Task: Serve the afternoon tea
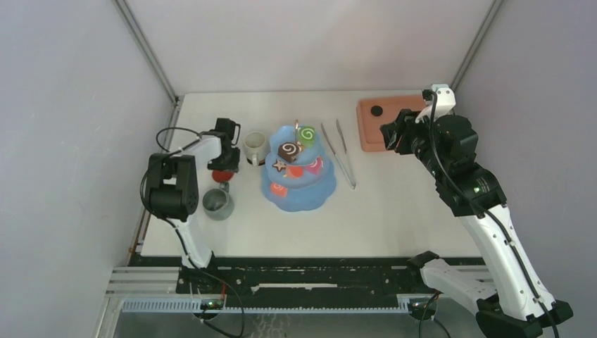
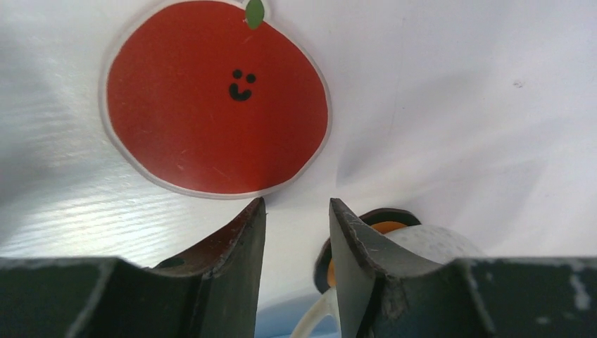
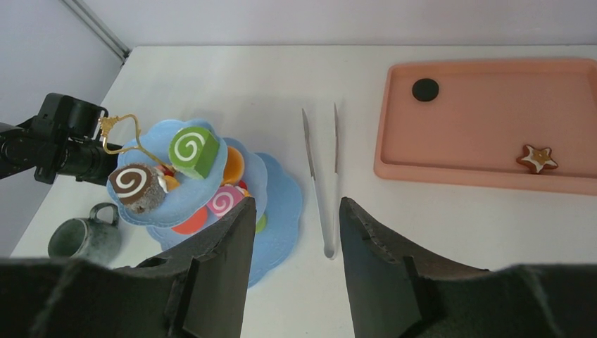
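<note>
Light blue cake stand (image 1: 304,198) sits in the middle of the white table (image 1: 394,211), its tiers carrying a green swirl roll (image 3: 192,150), a brown swirl roll (image 3: 134,182) and a pink swirl roll (image 3: 224,201). Just left of it stands the white mug (image 1: 255,146), with the grey-green mug (image 1: 217,203) nearer the arm bases. The metal tongs (image 1: 343,153) lie to its right, and beyond them the salmon-pink tray (image 3: 486,120) holds a star cookie (image 3: 538,158) and a small black round piece (image 3: 425,89).

The left gripper (image 2: 296,211) hangs over a red smiley-face sticker (image 2: 215,120) beside the white mug, jaws partly apart and gripping nothing. Something orange with a dark rim shows under that mug, a coaster. The right gripper (image 3: 296,211) hovers by the tray's left end, jaws about half apart and empty.
</note>
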Robot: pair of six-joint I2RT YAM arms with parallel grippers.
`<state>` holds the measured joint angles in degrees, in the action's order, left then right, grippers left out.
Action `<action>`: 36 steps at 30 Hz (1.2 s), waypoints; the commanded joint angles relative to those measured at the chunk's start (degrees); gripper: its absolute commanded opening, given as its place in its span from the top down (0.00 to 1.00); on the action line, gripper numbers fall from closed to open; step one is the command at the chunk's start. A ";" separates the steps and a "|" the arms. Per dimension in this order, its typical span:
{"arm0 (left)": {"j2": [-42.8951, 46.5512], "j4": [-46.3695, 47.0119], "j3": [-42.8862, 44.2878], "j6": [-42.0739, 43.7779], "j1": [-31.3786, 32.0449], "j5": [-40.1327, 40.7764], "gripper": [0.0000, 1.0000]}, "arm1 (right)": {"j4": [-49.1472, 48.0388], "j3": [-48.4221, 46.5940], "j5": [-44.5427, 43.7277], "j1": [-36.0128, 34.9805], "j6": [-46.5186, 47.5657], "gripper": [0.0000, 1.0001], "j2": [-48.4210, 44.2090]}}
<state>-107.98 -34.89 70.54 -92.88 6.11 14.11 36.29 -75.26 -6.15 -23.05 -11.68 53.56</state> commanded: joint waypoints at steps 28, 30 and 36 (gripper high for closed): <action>8.23 -30.02 16.93 83.41 6.24 -1.55 0.11 | -2.98 0.82 0.16 -3.91 0.19 0.31 -1.64; 8.84 -29.59 15.25 84.89 6.09 -3.22 0.11 | -2.71 0.87 0.01 -3.90 0.09 0.31 -1.64; 8.04 -28.39 12.27 86.79 3.76 -4.97 0.15 | -2.39 1.10 0.24 -3.80 0.14 0.31 -2.02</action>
<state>-101.10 -63.61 84.66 -9.87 11.79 11.84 35.81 -74.24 -6.33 -26.44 -11.70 52.56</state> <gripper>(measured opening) 0.876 0.692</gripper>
